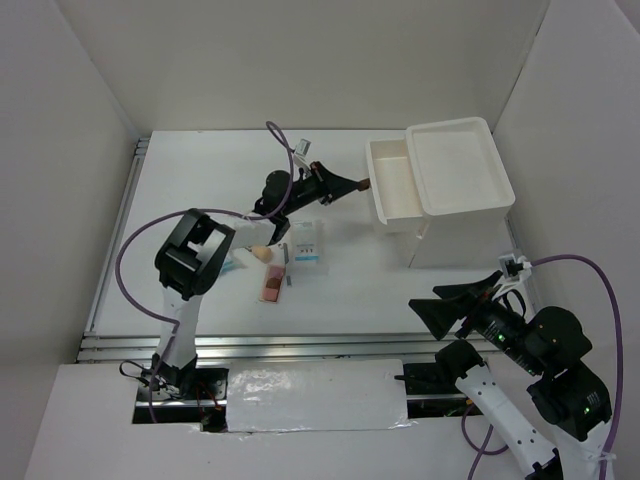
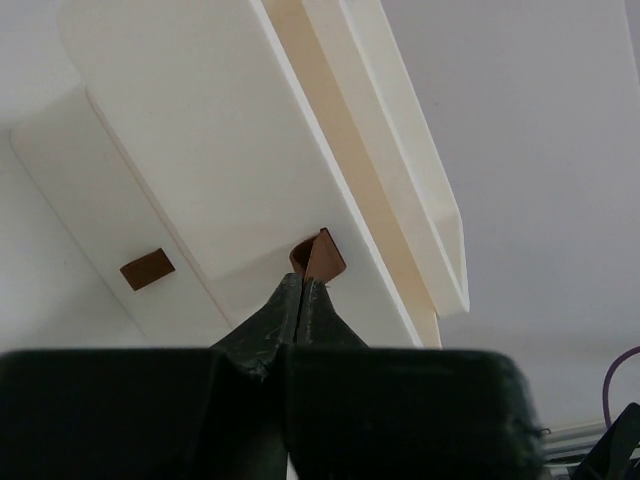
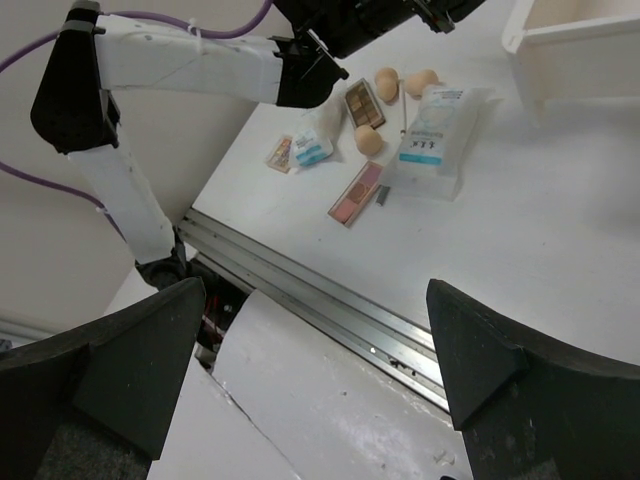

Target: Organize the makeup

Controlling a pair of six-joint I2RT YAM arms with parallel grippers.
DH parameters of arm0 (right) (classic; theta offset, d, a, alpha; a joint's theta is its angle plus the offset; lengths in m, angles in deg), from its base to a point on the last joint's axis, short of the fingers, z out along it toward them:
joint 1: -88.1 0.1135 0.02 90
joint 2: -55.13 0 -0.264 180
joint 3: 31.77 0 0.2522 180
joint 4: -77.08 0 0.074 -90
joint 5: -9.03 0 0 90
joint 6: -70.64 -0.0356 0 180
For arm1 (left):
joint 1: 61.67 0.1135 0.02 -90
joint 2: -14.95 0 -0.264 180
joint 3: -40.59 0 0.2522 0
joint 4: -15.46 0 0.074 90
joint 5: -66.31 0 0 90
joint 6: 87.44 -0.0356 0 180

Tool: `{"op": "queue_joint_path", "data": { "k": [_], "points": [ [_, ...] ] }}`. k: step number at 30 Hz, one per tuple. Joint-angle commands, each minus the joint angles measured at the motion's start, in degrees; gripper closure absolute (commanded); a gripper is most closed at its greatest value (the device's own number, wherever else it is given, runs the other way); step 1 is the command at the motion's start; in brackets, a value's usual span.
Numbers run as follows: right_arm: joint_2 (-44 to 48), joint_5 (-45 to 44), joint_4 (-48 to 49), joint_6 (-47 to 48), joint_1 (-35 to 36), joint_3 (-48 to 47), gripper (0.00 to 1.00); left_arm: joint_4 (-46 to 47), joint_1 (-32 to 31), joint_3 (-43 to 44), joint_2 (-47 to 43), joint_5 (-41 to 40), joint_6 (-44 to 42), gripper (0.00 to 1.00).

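Makeup (image 1: 305,243) clustered centrally, left claw (image 2: 303,283) pinching drawer-front tab (image 2: 322,258)

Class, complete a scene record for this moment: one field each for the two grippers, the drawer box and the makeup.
left gripper: shut on the brown tab of a drawer
right gripper: open, empty
drawer box: white, one drawer pulled partly out
makeup: sponges, palettes, packets lying loose on the table
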State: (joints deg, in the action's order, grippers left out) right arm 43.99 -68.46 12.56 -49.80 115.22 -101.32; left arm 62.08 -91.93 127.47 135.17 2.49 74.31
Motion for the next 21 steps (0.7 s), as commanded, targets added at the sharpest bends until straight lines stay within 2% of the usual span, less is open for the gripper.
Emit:
{"op": "queue_joint_path", "data": {
  "k": [1, 2, 3, 4, 5, 6, 8, 10, 12, 13, 14, 15, 17, 18, 19, 21],
  "points": [
    [-0.6, 0.6, 3.5, -0.2, -0.2, 0.2, 0.00, 2.0, 0.6, -1.5, -4.4, 0.7, -3.9, 0.91],
    [-0.6, 0.9, 3.8, -0.2, -0.2, 0.2, 0.00, 1.8, 0.6, -2.0, -5.3, 0.9, -4.2, 0.82],
    [-0.7, 1.5, 3.9, -0.2, -0.2, 0.3, 0.00, 1.4, 0.6, -2.4, -5.7, 1.0, -4.4, 0.49],
    [-1.0, 1.5, 4.0, 0.0, -0.4, 0.5, 0.00, 1.1, 0.6, -2.8, -6.3, 1.0, -4.6, 0.30],
    [-1.4, 1.6, 4.3, 0.1, -0.3, 0.6, 0.00, 0.9, 0.6, -4.0, -7.9, 0.8, -4.9, 0.04],
    [-1.8, 1.7, 4.4, 0.2, -0.2, 0.9, 0.00, -0.5, 0.6, -4.6, -8.9, 0.5, -6.1, 0.00],
    [-2.5, 2.0, 5.3, 0.3, -0.3, 1.2, 0.00, -3.3, 0.9, -6.7, -12.9, -1.3, -7.8, 0.01],
    [-3.1, 2.9, 6.3, 0.1, -0.4, 1.9, 0.00, -11.1, 1.3, -7.8, -16.1, -3.3, -12.0, 0.01],
    [-3.5, 3.4, 7.6, 0.0, -0.2, 2.6, 0.00, -19.4, 2.0, -8.5, -21.3, -9.1, -16.6, 0.01],
    [-3.9, 4.0, 8.1, -0.1, -0.2, 3.0, 0.00, -30.4, 2.2, -8.3, -23.1, -11.7, -18.5, 0.00],
    [-4.1, 4.2, 9.1, -0.2, -0.1, 3.6, 0.00, -37.4, 2.2, -6.5, -26.2, -19.9, -22.6, 0.01],
    [-4.3, 4.5, 10.1, -0.3, -0.2, 3.9, 0.00, -52.3, 2.1, -5.1, -28.4, -24.8, -24.0, 0.01],
    [-4.5, 4.6, 11.4, -0.7, -0.2, 4.8, 0.00, -64.8, 2.1, -0.7, -29.5, -34.1, -25.9, 0.01],
    [-4.6, 4.8, 11.9, -1.0, -0.3, 5.6, 0.00, -70.3, 2.1, 0.8, -29.8, -43.3, -26.0, 0.00],
    [-4.8, 5.2, 12.6, -1.2, -0.2, 6.0, 0.00, -80.1, 2.1, 2.4, -29.7, -48.1, -25.9, 0.01],
    [-5.1, 5.4, 13.6, -1.5, -0.2, 6.7, 0.00, -88.0, 2.7, 6.6, -28.4, -56.1, -24.9, 0.00]
  ]
}}
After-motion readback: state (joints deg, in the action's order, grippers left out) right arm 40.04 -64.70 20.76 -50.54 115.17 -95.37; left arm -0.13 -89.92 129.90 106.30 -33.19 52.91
